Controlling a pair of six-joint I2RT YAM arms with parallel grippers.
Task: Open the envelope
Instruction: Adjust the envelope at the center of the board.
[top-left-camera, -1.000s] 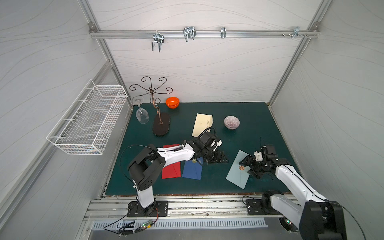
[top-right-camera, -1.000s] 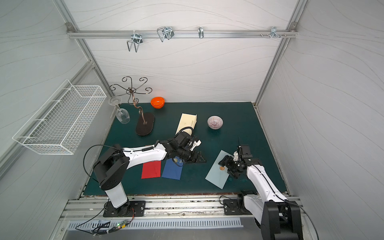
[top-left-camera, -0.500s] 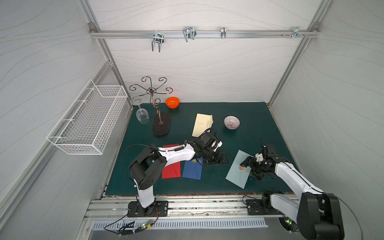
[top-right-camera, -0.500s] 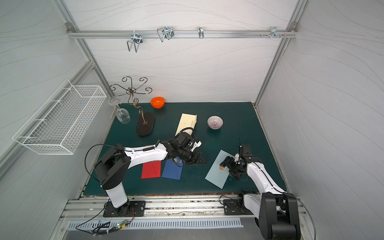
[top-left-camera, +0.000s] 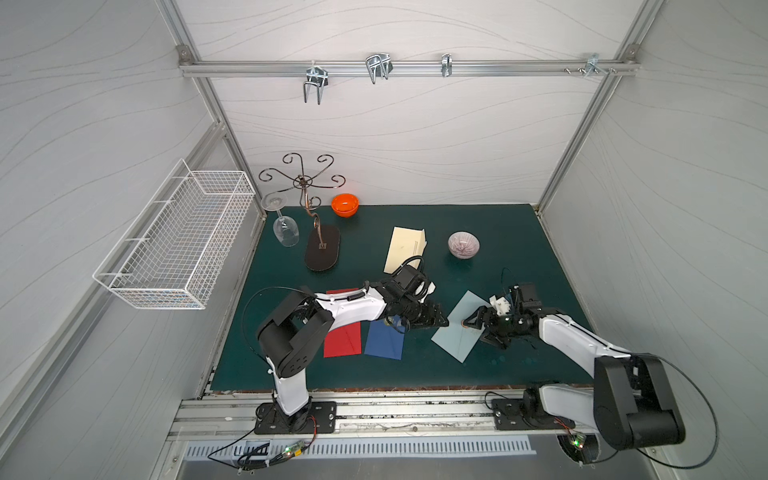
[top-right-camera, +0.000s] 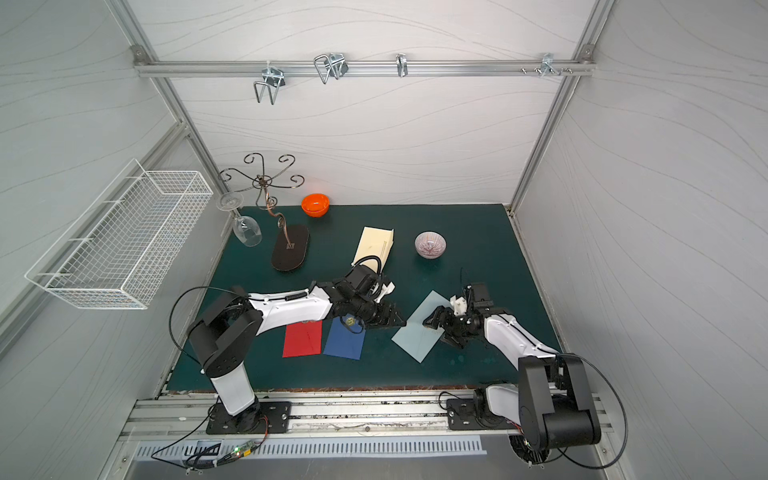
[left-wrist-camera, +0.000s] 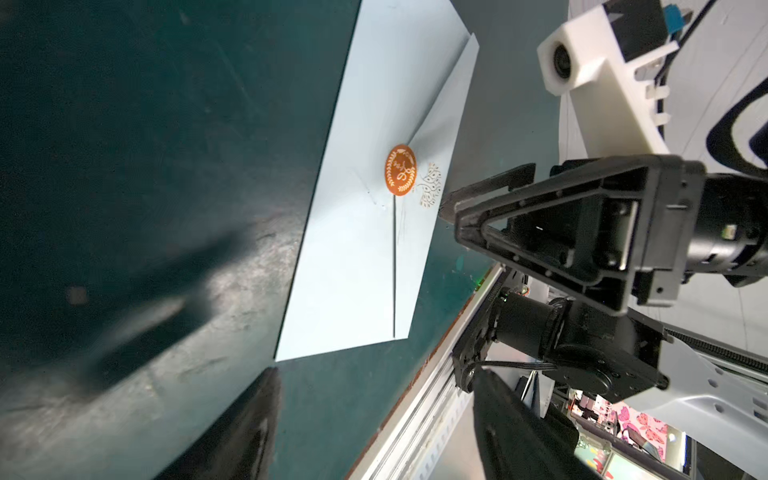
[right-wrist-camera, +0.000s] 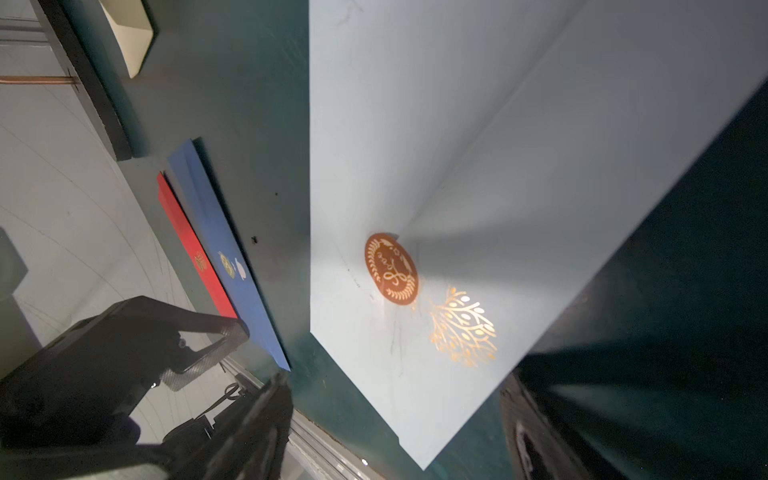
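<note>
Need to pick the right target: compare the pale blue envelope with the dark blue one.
The pale blue envelope lies alone; the dark blue envelope sits beside a red one, partly under the left arm. The pale one's seal is copper-orange; the dark one's seal gold. Both lie flat, each with a seal.

The pale blue envelope (left-wrist-camera: 365, 257) is smooth, matt paper. Its round seal (left-wrist-camera: 400, 169) shines like coppery foil. The green table mat (left-wrist-camera: 145, 166) looks scuffed, with a dull sheen.

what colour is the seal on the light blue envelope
Copper-orange with a pale wreath design; the seal shows best in the right wrist view.
</note>
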